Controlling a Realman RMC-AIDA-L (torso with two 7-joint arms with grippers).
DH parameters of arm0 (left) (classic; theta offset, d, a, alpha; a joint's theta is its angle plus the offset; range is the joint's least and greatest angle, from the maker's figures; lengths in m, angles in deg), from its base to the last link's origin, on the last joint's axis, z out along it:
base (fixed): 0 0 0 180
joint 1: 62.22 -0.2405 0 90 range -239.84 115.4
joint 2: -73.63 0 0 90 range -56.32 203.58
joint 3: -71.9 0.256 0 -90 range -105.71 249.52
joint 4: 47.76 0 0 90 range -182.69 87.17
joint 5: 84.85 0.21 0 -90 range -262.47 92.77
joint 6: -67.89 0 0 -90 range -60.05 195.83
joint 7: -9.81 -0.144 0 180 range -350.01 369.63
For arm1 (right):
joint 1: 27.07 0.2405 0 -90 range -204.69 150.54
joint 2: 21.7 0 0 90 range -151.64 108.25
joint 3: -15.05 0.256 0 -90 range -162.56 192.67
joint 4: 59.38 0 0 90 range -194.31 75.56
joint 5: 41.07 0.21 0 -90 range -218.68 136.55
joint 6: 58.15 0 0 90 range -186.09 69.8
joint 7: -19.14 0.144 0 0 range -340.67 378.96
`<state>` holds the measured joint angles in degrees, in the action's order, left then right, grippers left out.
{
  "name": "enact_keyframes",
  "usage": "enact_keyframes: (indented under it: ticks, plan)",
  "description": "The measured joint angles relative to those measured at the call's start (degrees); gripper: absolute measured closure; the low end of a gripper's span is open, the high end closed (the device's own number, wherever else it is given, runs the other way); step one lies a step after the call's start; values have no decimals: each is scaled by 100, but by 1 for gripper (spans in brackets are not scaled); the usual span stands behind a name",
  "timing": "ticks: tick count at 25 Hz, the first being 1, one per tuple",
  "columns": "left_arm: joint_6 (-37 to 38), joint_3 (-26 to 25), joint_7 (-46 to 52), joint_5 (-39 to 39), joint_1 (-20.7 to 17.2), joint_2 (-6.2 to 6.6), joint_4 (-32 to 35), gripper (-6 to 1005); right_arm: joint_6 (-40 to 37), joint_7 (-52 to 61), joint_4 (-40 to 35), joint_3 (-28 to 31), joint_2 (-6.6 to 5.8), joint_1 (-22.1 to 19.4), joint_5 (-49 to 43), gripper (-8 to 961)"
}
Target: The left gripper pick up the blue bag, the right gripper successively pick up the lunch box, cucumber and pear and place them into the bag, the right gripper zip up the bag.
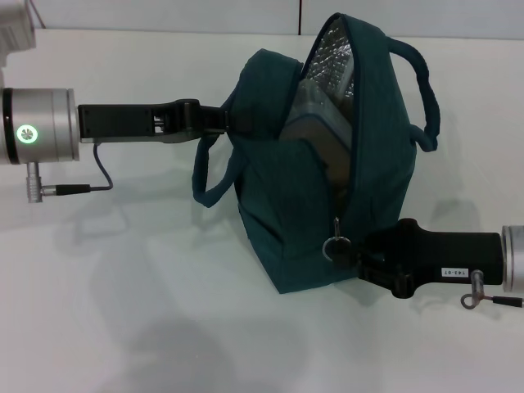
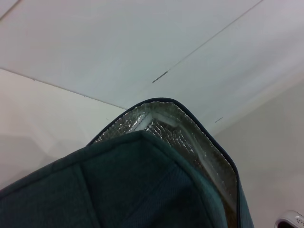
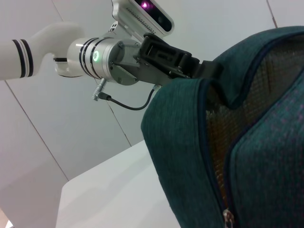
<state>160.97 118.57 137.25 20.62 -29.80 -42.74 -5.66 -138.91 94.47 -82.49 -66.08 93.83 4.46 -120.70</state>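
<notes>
Teal: one blue bag (image 1: 311, 221), two grippers (image 1: 225, 119) (image 1: 360, 254) gripping it.

The head camera looked forward and down from above at the white counter (image 1: 123, 327), taking in the whole large dark teal fabric bag (image 1: 311, 221) at middle distance, with an arm entering from each side. The left wrist camera sat very close against the bag's (image 2: 118, 190) outer cloth, facing up past its open silvery-lined mouth toward pale wall panels. The right wrist camera was also close to the bag (image 3: 190, 156), low beside it, facing upward across it to the black left gripper (image 3: 209, 71) on its silver arm. All three views shared the bag's upper open edge.
</notes>
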Motion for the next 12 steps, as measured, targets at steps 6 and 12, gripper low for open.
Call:
enact_keyframes:
  ticks: [6,12]
  plan:
    - [0,0,0,0,2,0,0,862,63,0,0,14,20,-3,3,869]
    - [2,0,0,0,-5,0,0,862,121,0,-18,11,22,-21,10,892]
